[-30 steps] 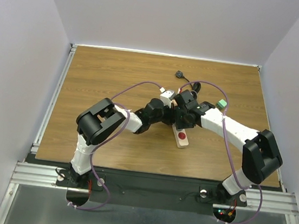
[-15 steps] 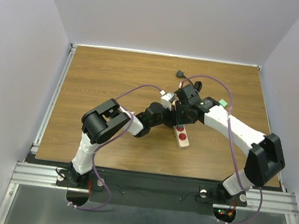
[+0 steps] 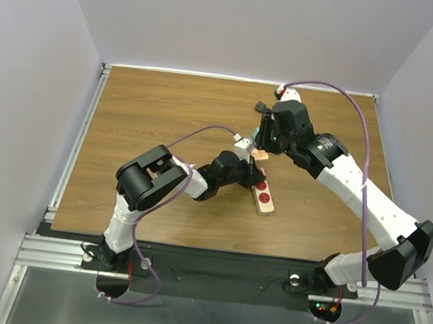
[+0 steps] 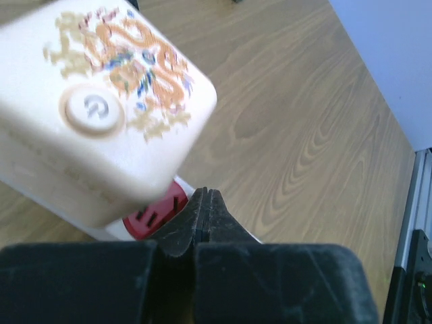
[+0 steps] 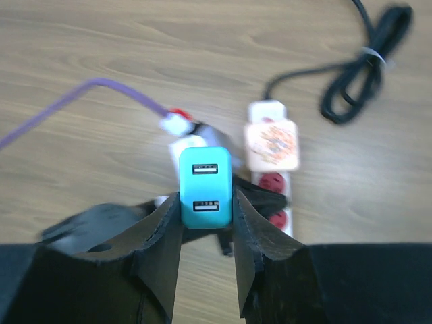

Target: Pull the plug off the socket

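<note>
Teal plug (image 5: 205,177) in right gripper (image 5: 205,200), apart from beige socket (image 5: 272,183)

Between the right gripper's (image 5: 204,197) jaws, the teal USB charger plug (image 5: 205,177) is smooth plastic with a slight sheen. The fingers (image 5: 158,243) are matt black plastic, faintly grainy. Beyond the jaws, the cream adapter (image 5: 271,146) and beige power strip (image 5: 264,110) look like smooth matt plastic. The table (image 5: 101,40) is smooth wood-grain.
</note>
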Controlling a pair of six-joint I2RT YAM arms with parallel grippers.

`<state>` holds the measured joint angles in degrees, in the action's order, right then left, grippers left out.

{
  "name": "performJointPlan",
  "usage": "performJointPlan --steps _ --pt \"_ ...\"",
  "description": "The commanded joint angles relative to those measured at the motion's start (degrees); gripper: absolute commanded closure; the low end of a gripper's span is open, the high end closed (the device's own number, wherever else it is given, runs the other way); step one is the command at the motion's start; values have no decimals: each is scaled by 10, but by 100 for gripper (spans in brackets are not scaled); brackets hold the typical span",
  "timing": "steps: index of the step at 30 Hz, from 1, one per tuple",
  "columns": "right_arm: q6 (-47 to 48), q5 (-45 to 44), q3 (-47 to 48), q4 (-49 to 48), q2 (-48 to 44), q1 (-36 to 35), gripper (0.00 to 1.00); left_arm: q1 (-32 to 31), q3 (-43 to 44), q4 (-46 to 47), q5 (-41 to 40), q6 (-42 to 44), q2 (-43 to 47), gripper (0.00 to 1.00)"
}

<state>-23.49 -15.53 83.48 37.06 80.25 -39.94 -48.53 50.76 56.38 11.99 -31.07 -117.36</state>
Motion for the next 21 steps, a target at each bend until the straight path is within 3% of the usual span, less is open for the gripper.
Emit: performJointPlan --steps 1,5,14,21 --pt "-46 -87 -31 44 -13 21 100 -16 -59 -331 -13 34 4 100" --pt "-89 -141 -44 52 -20 45 100 -16 -31 -383 -29 42 70 100" --pt "-152 -110 -88 71 79 181 100 -16 81 -521 -57 59 174 100" --pt "-169 -125 -89 72 144 250 100 -14 125 -563 -65 60 223 100"
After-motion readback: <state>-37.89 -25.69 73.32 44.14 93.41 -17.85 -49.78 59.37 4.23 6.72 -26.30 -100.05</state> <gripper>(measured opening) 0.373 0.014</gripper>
